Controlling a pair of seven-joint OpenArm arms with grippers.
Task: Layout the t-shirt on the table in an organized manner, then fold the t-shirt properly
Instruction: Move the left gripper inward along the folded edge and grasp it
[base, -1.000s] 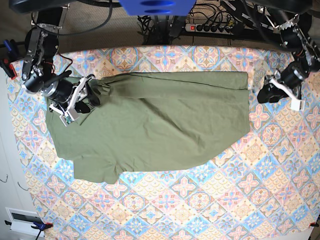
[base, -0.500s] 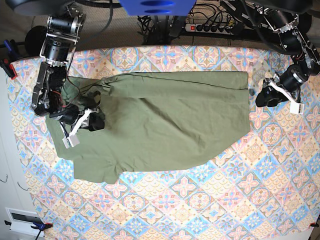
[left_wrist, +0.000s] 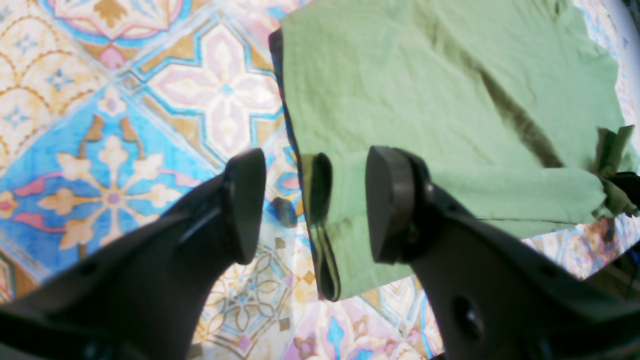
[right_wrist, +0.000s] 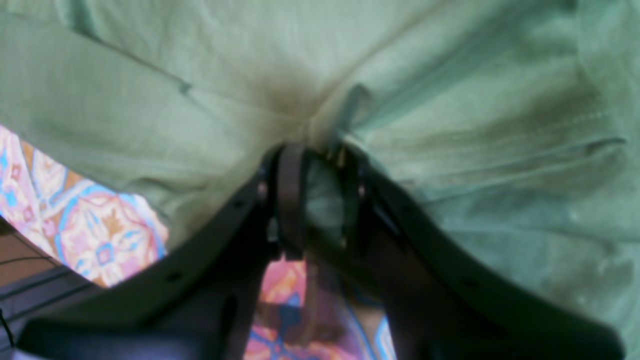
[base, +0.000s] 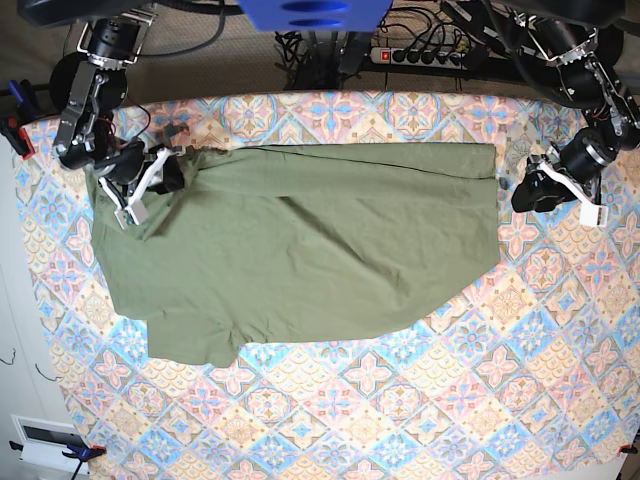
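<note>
Black jaws of our right gripper (right_wrist: 317, 200) are pinched on a bunch of the t-shirt (base: 300, 250) cloth, which fills the narrow gap between them; creases run out from that pinch across the green fabric. In the base view this gripper (base: 165, 172) sits at the shirt's far left corner, near the back edge of the table (base: 420, 420).

Our left gripper (left_wrist: 312, 205) stands spread. Its jaws straddle the folded edge of the shirt (left_wrist: 440, 100): one fingertip (left_wrist: 245, 200) is over the bare tile pattern, the other over the green cloth, and neither visibly touches the fabric. We cannot tell how high it is above the cloth. From the base view it (base: 530, 190) is just beside the shirt's right edge, near the far corner.

Outward from both, the shirt lies spread across the middle of the table, long side running left to right, mostly flat with a few diagonal creases. Its far edge looks folded over along the top. A sleeve (base: 190, 345) sticks out at the near left. Patterned table shows all around the garment.
</note>
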